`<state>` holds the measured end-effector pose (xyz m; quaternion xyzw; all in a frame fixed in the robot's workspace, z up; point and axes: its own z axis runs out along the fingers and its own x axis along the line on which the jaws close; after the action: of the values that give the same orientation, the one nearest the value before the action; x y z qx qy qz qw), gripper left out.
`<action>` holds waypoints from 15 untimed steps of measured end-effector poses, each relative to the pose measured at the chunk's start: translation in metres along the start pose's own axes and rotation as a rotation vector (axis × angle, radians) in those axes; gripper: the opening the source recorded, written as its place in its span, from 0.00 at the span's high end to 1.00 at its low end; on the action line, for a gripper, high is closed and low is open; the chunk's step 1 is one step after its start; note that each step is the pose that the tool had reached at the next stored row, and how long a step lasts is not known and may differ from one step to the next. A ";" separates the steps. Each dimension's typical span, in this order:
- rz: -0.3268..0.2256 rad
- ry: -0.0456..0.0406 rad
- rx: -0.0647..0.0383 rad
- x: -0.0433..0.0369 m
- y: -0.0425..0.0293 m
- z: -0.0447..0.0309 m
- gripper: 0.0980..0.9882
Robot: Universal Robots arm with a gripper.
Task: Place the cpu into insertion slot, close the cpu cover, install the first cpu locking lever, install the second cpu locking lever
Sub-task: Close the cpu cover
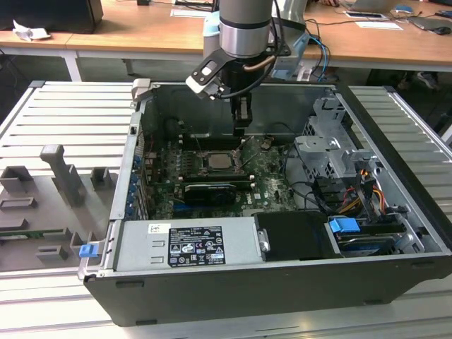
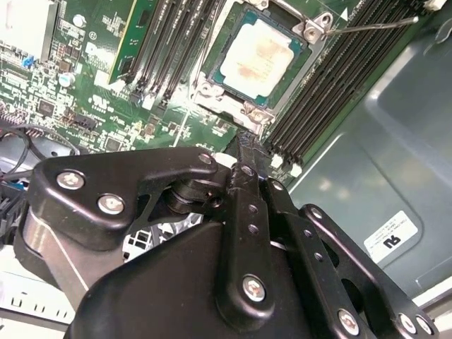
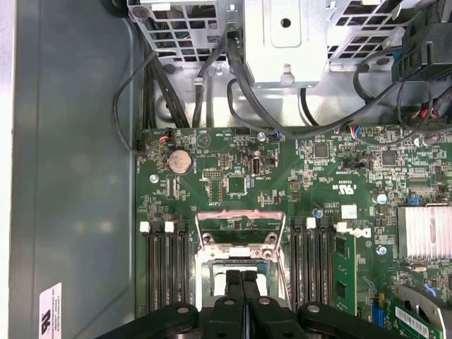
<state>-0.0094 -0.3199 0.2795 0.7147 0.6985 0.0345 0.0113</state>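
Note:
The cpu [image 2: 260,58], a silver-grey square chip, sits in the insertion slot [image 1: 217,161] on the green motherboard. The cpu cover [image 2: 305,30], a thin metal frame, stands open at the side of the socket. A thin metal locking lever [image 2: 374,27] juts out from one corner of the socket over the memory slots. My gripper [image 1: 241,127] hangs just above the slot's far edge, shut with nothing between its black fingers [image 3: 234,282]. In the second wrist view the gripper [image 2: 248,145] points at the socket's corner. In the first wrist view the fingers hide part of the socket [image 3: 212,261].
Long black memory slots [image 3: 164,268] flank the socket on both sides. A drive cage [image 1: 328,152] and cables [image 1: 311,191] fill the exterior view's right of the case. A power supply [image 1: 187,244] lies at the front. Grey fixtures [image 1: 63,176] stand on the table at the left.

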 end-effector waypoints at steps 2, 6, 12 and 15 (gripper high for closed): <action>0.000 0.0000 0.000 0.0000 0.0018 0.0001 0.99; 0.000 0.0001 0.000 0.0001 0.0047 0.0002 0.99; 0.000 0.0000 0.000 0.0003 0.0105 0.0006 0.99; 0.000 0.0000 0.000 0.0003 0.0135 0.0008 0.99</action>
<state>0.0041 -0.3199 0.2797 0.7147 0.6985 0.0345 0.0113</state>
